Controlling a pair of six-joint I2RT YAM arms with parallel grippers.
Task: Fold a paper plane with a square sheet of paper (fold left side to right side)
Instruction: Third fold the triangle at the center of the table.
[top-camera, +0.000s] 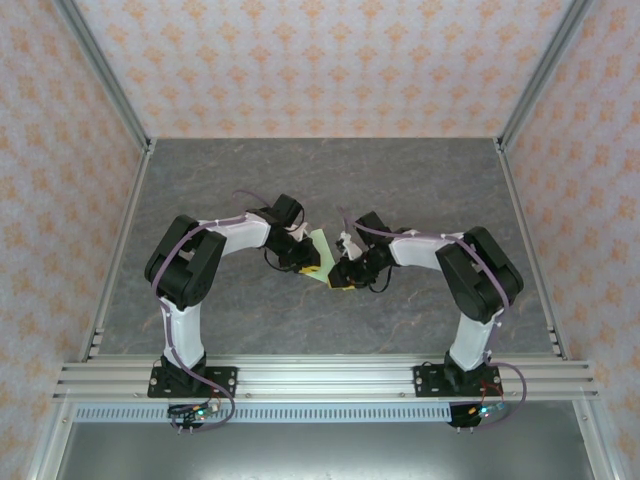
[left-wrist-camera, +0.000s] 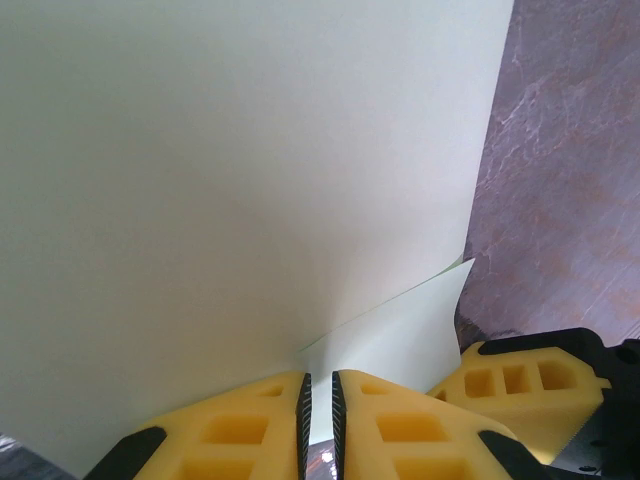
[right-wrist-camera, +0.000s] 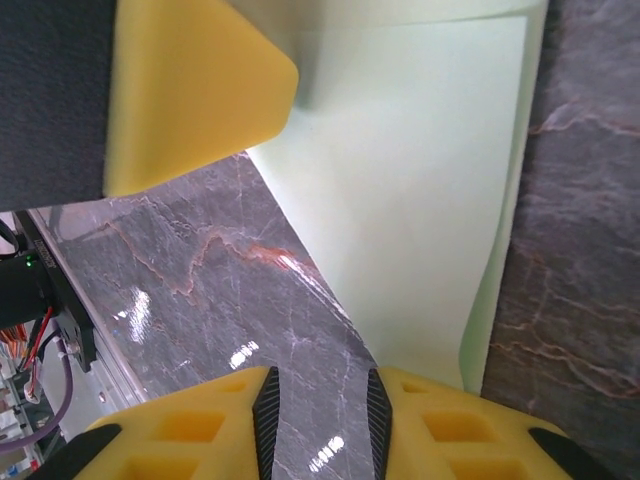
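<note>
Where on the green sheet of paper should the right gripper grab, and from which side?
Probably the near edge of the sheet of paper, beside its curled side, just ahead of the right gripper. Come straight forward with the jaws straddling that edge. The left gripper is part open over the paper, and the sheet looks too thin to take by its flat face.

The square sheet of paper (left-wrist-camera: 230, 200) is plain pale green. The left gripper (left-wrist-camera: 320, 400) and right gripper (right-wrist-camera: 320, 390) are bright yellow with black pads. The table (top-camera: 250, 180) is grey-purple marble with rusty veins. The walls (top-camera: 320, 60) are pale with a repeating orange floral print.
</note>
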